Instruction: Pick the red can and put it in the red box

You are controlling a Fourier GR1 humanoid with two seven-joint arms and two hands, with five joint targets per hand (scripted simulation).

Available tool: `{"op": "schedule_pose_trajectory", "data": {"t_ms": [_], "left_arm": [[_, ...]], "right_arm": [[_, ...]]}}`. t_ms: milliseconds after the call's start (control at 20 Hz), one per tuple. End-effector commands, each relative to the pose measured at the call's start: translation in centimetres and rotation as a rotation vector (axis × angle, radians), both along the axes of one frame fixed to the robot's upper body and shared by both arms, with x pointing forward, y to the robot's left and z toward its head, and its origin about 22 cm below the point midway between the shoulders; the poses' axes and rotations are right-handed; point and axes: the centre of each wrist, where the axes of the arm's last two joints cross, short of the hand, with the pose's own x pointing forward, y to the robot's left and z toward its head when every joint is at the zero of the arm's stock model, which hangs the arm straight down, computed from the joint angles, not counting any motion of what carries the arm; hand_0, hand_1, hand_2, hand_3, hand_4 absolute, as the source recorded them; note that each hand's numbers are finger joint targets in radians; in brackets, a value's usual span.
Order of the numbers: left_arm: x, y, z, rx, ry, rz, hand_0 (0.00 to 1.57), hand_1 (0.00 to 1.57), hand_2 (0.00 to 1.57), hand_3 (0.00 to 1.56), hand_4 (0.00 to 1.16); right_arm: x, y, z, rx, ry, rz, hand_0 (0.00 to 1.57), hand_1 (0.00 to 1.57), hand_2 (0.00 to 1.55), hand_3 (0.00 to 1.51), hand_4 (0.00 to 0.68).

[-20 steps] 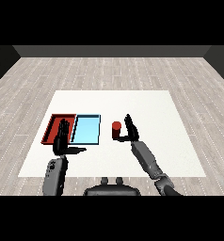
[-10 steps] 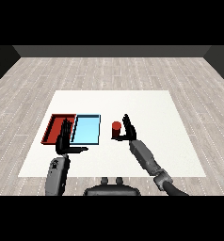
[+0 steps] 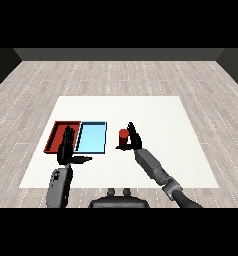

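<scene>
White table [image 3: 156, 112], red can [image 3: 123, 138] upright — touching right hand [image 3: 133, 137], fingers spread beside it

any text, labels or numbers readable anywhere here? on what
None can be read.
Red can: plain red, no label shows.
Red tray and blue tray: bare, no marks.
Table: plain white.
Left hand and right hand: plain black, no writing.
</scene>
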Motion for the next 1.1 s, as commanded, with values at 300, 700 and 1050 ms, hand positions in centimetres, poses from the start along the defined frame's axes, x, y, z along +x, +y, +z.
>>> {"op": "schedule_pose_trajectory", "data": {"t_ms": [300,700,1050], "left_arm": [[-0.5,0.0,1.4,0.007,-0.007,0.009,0.0,0.0,0.0,0.0,0.0],[-1.7,-0.8,-0.8,0.003,0.009,-0.022,0.0,0.0,0.0,0.0,0.0],[0.5,-2.1,-1.0,0.007,-0.005,-0.01,0.0,0.0,0.0,0.0,0.0]], "right_arm": [[0.7,1.5,0.7,-0.003,0.016,0.033,0.0,0.0,0.0,0.0,0.0],[0.8,2.3,1.6,0.011,0.015,0.036,0.0,0.0,0.0,0.0,0.0],[1.9,2.1,2.2,-0.039,0.108,-0.05,0.0,0.0,0.0,0.0,0.0]]}}
